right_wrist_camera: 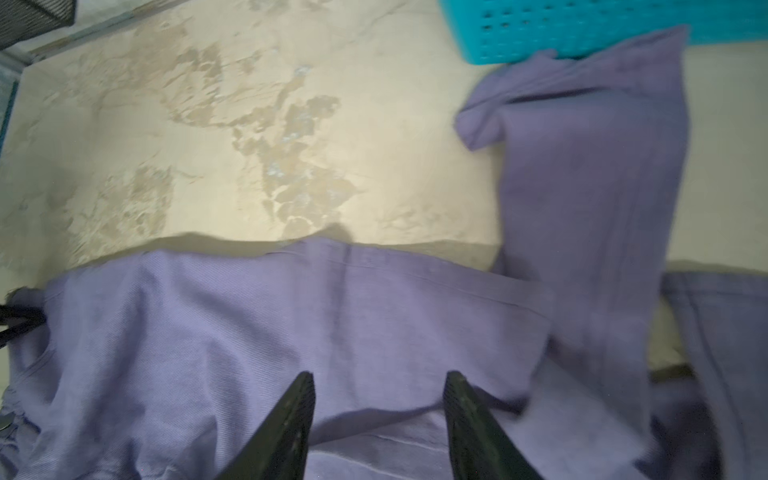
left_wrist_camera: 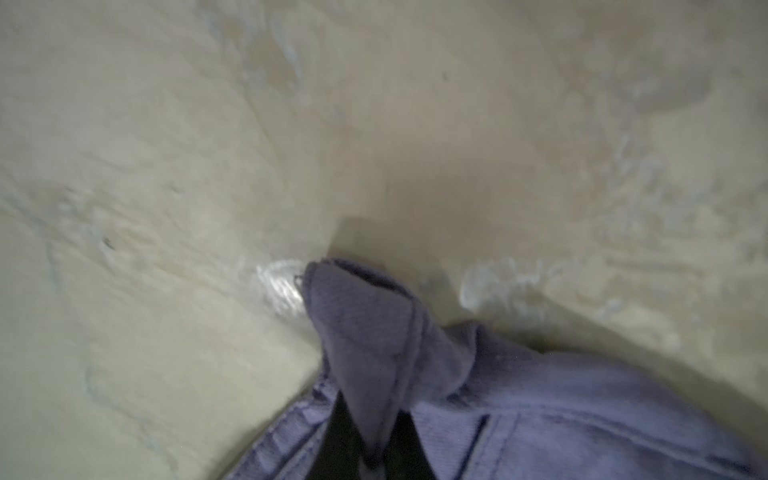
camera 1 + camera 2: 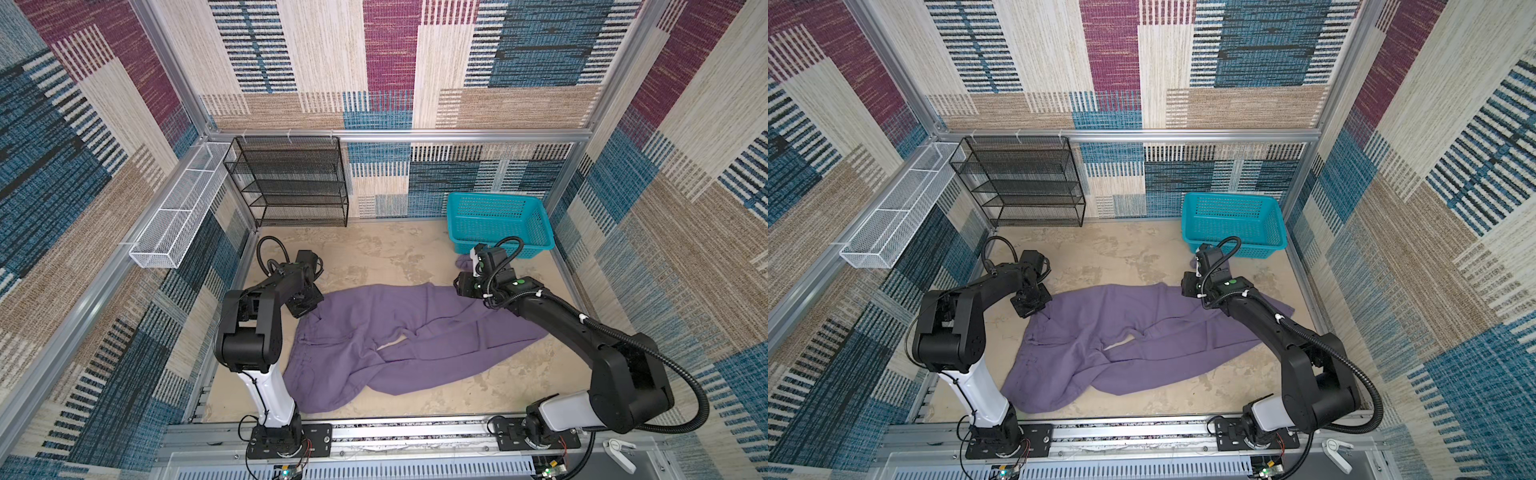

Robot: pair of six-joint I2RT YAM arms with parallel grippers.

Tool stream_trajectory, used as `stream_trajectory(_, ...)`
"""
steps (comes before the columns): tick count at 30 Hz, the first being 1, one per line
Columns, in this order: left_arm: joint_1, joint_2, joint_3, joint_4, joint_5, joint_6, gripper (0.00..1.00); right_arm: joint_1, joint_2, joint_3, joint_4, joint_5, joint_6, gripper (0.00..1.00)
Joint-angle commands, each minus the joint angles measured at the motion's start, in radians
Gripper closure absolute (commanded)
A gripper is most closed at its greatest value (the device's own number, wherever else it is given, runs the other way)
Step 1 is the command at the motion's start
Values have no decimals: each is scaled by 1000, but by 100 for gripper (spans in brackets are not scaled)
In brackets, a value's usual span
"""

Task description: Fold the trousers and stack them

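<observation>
Purple, thin and soft, the muted-purple cloth trousers (image 3: pixel 395 336) lie spread on the mottled beige table top (image 3: pixel 374 249), filling the middle of it between the two arms. Their waist end is at the left, with its near corner lying close to the left arm's white base. Both long wide legs run off to the right. The near leg stretches flat toward the right side of the table. The far leg bends away toward the far right, and in the right wrist view its end lies up against the front wall of the teal perforated plastic basket (image 3: pixel 494 194). That basket stands in the far right corner.

At the far left corner of the waist, the left gripper (image 2: pixel 372 444) is closed on the cloth. In the left wrist view a peaked fold of purple fabric is pinched between its two dark fingers (image 2: pixel 340 440) and stands up past them, with bare table beyond.

Over the far leg, on the right side of the garment, the right gripper (image 1: pixel 379 378) points down with its jaws parted about halfway. Purple cloth shows between them, and nothing is gripped.

Against the far wall to the left stands a black wire-mesh shelf rack (image 3: pixel 291 183). A long white wire-mesh tray (image 3: pixel 178 212) is fixed along the left wall.
</observation>
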State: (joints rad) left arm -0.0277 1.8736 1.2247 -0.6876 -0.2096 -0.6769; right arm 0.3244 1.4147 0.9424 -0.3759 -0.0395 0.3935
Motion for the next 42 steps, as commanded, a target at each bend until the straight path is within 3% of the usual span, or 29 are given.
stream_trajectory(1,39,32,95,-69,-80,52,100,-19,-22,-36,-22,15,20,48)
stream_trajectory(14,191,188,485,-190,-178,134,100,-104,8,-12,-15,106,-23,48)
stream_trajectory(15,192,194,496,-194,-163,135,96,-111,24,-6,-7,113,-24,48)
stream_trajectory(17,187,191,496,-196,-120,127,73,-127,60,-4,-4,115,-21,48)
stream_trajectory(20,168,153,458,-187,-52,102,56,-149,111,-34,36,98,-22,47)
stream_trajectory(23,127,107,415,-183,-7,99,49,-180,143,-57,126,49,-28,47)
stream_trajectory(27,42,21,310,-150,-7,78,45,-186,171,-19,216,32,-33,44)
stream_trajectory(32,-96,-72,87,-32,-7,20,41,-188,320,53,249,4,-6,37)
stream_trajectory(37,-115,-155,-133,103,98,-25,42,-188,407,57,290,39,41,40)
stream_trajectory(39,-114,-156,-179,124,94,-22,41,-188,408,41,314,45,56,47)
stream_trajectory(41,-112,-138,-202,136,78,-20,42,-189,415,34,312,78,77,69)
stream_trajectory(42,-109,-130,-210,143,79,-21,42,-191,417,29,312,88,87,72)
